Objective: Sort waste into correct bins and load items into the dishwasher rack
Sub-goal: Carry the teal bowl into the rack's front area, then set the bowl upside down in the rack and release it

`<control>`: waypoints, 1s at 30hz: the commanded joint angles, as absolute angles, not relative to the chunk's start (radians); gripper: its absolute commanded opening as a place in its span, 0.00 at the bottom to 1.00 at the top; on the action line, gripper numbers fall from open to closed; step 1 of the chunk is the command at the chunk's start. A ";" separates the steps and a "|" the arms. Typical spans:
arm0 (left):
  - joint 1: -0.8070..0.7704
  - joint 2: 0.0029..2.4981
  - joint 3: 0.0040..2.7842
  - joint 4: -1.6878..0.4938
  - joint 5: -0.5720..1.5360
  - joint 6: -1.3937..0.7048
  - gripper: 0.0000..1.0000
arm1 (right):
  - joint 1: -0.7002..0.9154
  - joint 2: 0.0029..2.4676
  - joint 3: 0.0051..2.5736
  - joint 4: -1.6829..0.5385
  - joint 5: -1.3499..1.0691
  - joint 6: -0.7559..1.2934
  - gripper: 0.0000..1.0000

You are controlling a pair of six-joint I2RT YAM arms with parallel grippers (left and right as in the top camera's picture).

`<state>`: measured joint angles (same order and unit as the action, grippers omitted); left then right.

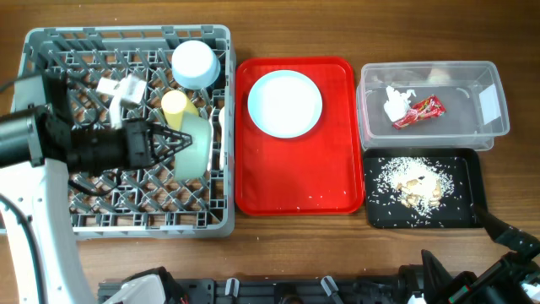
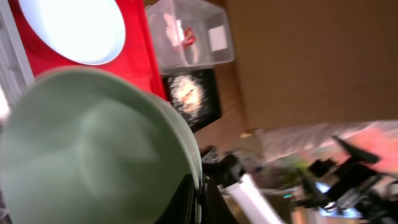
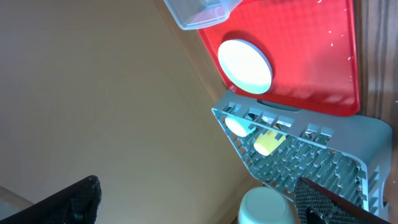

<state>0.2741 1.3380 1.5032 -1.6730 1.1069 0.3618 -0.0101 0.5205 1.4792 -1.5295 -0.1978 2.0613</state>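
Note:
My left gripper is shut on the rim of a pale green-blue bowl and holds it on edge over the grey dishwasher rack. The left wrist view shows the fingers pinching that bowl. An upturned pale bowl and a yellow cup sit in the rack. A pale blue plate lies on the red tray. The clear tub holds a white napkin and a red wrapper. The black tray holds rice scraps. My right gripper is open and empty.
The right wrist view, taken from well above the table's front right, shows the rack, the red tray and the plate. The right gripper's fingers are spread wide. Bare wooden table runs along the front edge.

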 commanded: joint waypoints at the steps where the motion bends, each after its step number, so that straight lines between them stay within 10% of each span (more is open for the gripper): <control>1: 0.442 1.377 1.305 -1.643 1.302 0.551 0.04 | -0.009 0.518 1.478 -1.528 -0.178 2.071 1.00; 29: 0.733 1.696 1.087 -1.433 1.168 0.482 0.10 | -0.009 0.518 1.478 -1.528 -0.178 2.072 1.00; 30: 0.743 1.694 1.088 -1.434 1.165 0.482 0.99 | -0.009 0.518 1.478 -1.528 -0.178 2.072 1.00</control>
